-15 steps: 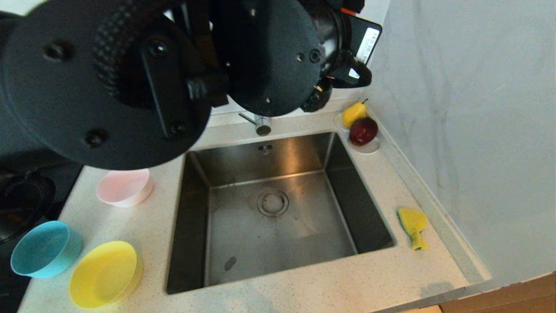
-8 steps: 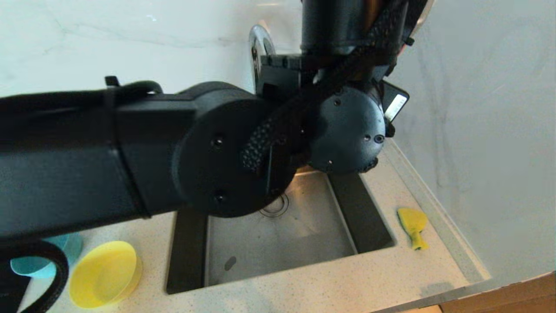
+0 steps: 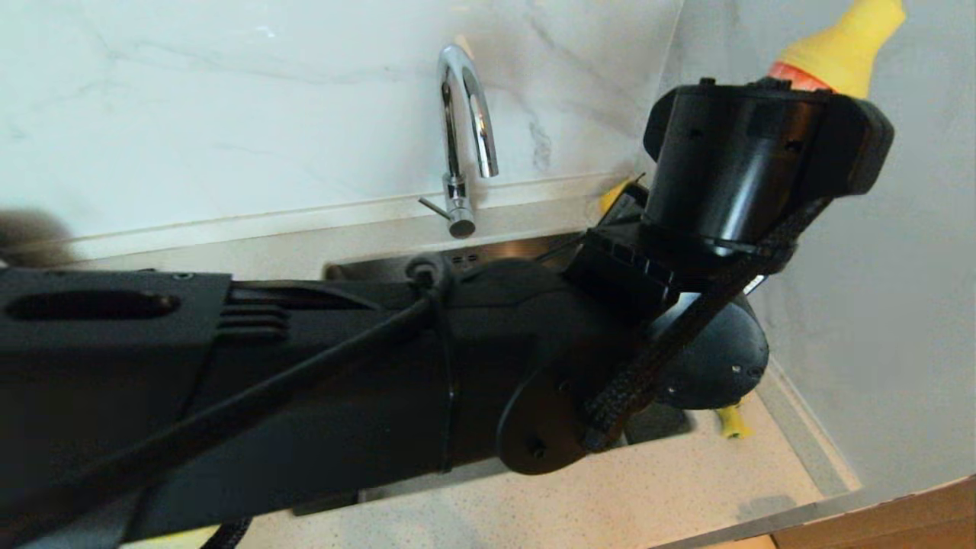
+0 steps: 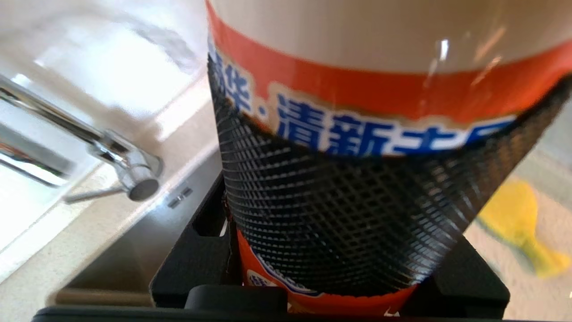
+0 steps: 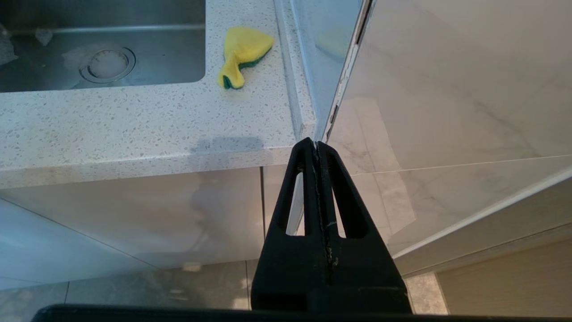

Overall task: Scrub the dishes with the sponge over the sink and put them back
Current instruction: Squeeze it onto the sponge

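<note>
A: What changed from 1 second back?

B: Left arm (image 3: 343, 381) swung across the head view – it was bunched at top left, now it stretches over the large square stainless-steel sink (image 3: 381, 268) toward the right wall. It hides most of the basin and all 3 small plastic bowls that showed on the counter's left before.

A: Left gripper?

B: Left gripper (image 4: 339, 214) is clamped on a bottle with an orange band, blue characters on white and a yellow cap (image 3: 846, 38), held tilted in the air. In the left wrist view a ribbed black finger (image 4: 321, 214) lies flat against the label (image 4: 348, 120). In the head view only the cap sticks up above the wrist, near the right wall.

A: Sponge?

B: Small yellow foam sponge with a thin green scouring layer (image 5: 241, 56) lies crumpled on the speckled pale countertop (image 5: 134, 125), right of the sink, near the wall edge. Untouched. In the head view only its tip (image 3: 730, 421) peeks out under the arm. The left wrist view has it blurred (image 4: 518, 223) beside the bottle.

A: Right gripper?

B: Right gripper (image 5: 318, 147) is parked low off the counter's front corner – fingers pressed together, nothing between them.

A: Anything else?

B: Tall curved chrome tap (image 3: 465, 137) behind the sink, spout over the basin. Round strainer drain (image 5: 106, 64) shows in the right wrist view.
</note>
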Robot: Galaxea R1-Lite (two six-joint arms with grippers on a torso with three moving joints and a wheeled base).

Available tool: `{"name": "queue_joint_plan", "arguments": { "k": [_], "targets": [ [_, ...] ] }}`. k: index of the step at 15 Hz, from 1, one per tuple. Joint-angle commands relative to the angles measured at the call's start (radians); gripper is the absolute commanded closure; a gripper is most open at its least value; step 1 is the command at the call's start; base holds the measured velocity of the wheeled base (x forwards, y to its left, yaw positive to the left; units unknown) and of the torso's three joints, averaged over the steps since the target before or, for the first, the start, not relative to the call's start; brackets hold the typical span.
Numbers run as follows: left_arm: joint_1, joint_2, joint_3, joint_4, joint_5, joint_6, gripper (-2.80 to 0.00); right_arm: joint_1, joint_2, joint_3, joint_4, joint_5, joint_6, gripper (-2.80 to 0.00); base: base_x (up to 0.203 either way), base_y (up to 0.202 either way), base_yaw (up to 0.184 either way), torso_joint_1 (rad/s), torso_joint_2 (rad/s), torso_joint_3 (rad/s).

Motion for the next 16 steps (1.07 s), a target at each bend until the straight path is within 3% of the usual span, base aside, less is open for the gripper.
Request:
{"name": "queue_joint_plan", "arguments": {
  "k": [1, 4, 16],
  "targets": [
    [-0.001, 0.02, 0.019, 0.005, 0.005, 0.002, 0.0, 0.0, 0.0, 0.0, 0.0, 0.0, -0.001, 0.0, 0.0, 0.0, 0.0, 0.0, 0.0, 0.0],
    [0.003, 0.046, 0.028, -0.002, 0.012, 0.025, 0.0, 0.0, 0.0, 0.002, 0.0, 0.001, -0.001, 0.0, 0.0, 0.0, 0.0, 0.0, 0.0, 0.0],
    [0.014, 0.221, 0.066, -0.022, 0.257, 0.048, 0.0, 0.0, 0.0, 0.0, 0.0, 0.001, -0.001, 0.0, 0.0, 0.0, 0.0, 0.0, 0.0, 0.0]
  ]
}}
